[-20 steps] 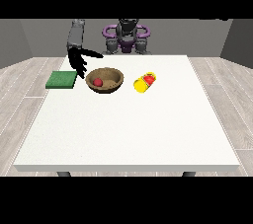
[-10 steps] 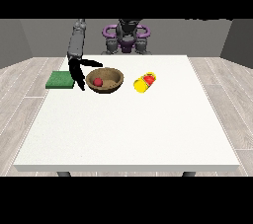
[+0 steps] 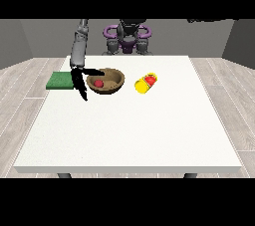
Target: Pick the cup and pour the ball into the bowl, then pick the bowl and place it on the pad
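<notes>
You have the round brown wooden bowl on the smooth white tabletop, with the small red ball lying inside it. The black hand at the view's left reaches to the bowl's left rim, its long fingers spread straight, the thumb over the rim. The flat green square pad lies just left. The yellow cylindrical cup lies tipped on its side, right of the bowl.
</notes>
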Motion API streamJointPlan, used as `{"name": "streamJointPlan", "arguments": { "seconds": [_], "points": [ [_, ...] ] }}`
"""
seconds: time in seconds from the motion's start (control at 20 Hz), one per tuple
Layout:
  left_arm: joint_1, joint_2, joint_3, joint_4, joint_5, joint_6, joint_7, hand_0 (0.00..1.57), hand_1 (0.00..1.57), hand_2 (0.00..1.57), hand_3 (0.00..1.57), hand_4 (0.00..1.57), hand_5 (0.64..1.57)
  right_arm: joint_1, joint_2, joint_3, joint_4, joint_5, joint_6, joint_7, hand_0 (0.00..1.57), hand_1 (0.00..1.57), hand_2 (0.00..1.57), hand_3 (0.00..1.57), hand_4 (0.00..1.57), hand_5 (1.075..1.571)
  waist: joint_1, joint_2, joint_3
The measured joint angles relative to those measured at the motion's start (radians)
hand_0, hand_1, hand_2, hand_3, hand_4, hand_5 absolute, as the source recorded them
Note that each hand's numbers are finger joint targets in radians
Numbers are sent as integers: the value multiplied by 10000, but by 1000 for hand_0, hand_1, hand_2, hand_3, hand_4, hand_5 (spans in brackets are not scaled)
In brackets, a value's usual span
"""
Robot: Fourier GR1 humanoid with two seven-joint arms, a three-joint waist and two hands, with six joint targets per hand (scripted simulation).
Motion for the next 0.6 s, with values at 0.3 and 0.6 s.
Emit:
{"name": "streamJointPlan", "arguments": {
  "seconds": [0.3, 0.6],
  "points": [
    [-40, 153, 118, -189, 375, 125, 296, 0, 0, 0, 0, 0, 1571, 322, -9, -74, 926, 90, -441, 772, 1571, 1571, 1571, 1157, 984, 1570, 74, 148, -5],
    [-9, 420, 264, -31, 691, 132, 472, 0, 0, 0, 0, 0, 1571, -123, -691, 154, 1152, 567, -901, 1620, 1571, 1571, 1571, 1550, 1054, 1569, -49, 57, -7]
  ]
}}
